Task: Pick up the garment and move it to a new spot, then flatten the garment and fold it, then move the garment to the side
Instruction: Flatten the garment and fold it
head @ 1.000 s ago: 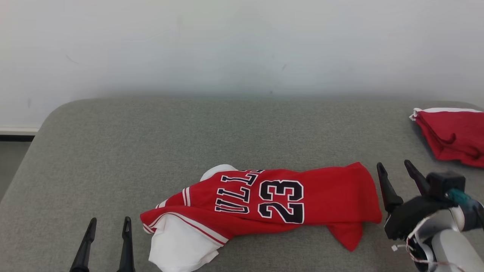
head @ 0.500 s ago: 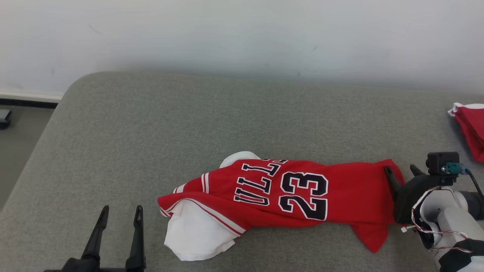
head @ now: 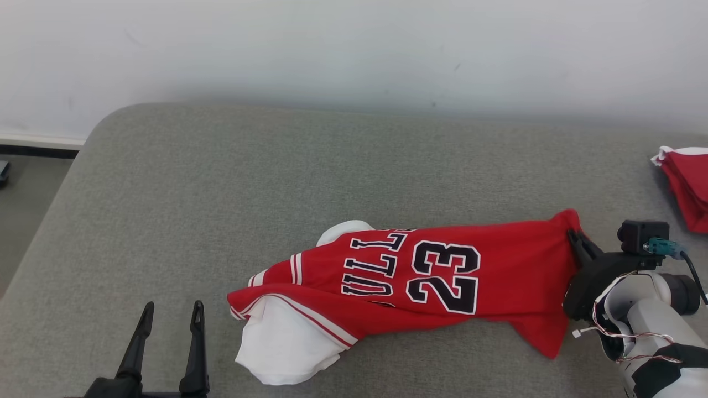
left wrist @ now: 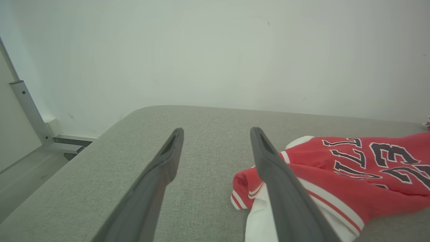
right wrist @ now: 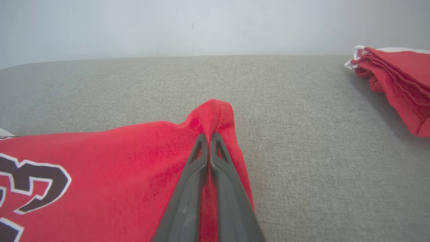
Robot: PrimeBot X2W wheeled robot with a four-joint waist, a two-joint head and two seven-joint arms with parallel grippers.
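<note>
Garment (head: 420, 276) | right gripper (right wrist: 209, 137) pinches its red corner, left gripper (head: 173, 305) wide and empty | we should lift slowly so cloth cannot slip

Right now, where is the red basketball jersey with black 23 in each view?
Head view: red basketball jersey with black 23, centre to right, right corner pinched in right tool.
Left wrist view: jersey, lower right, beside open left tool.
Right wrist view: jersey, lower left.
Shared landmark: the 23 print.
</note>
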